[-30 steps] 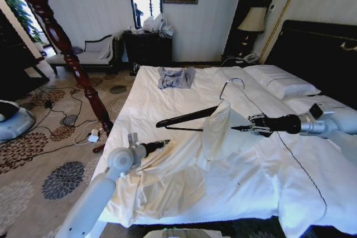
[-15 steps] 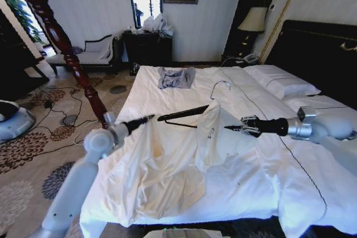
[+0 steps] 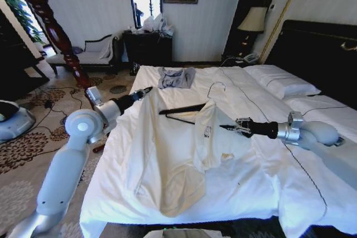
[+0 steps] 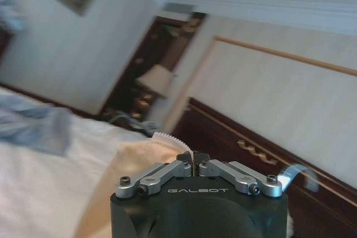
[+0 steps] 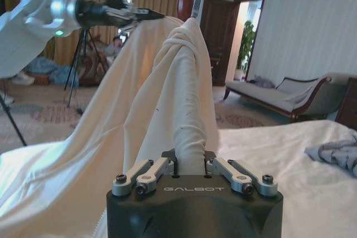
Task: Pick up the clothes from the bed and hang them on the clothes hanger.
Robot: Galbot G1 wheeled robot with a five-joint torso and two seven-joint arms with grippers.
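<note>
The cream, thin-fabric long-sleeved garment [image 3: 167,154] is hanging stretched above the white-sheeted bed [image 3: 262,182], both grippers pinching it: left gripper [image 3: 146,91] at ten o'clock, right gripper [image 3: 227,127] at three. The black wide-shouldered hanger [image 3: 181,111] is lying between them, its long axis spanning nine to three, nearer the right.

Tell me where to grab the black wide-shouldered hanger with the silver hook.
Probably the bare shoulder bar of the black wide-shouldered hanger, from above on the robot's left. Its other end sits inside the cream long-sleeved garment, and its thin curved hook looks harder to pinch.
</note>
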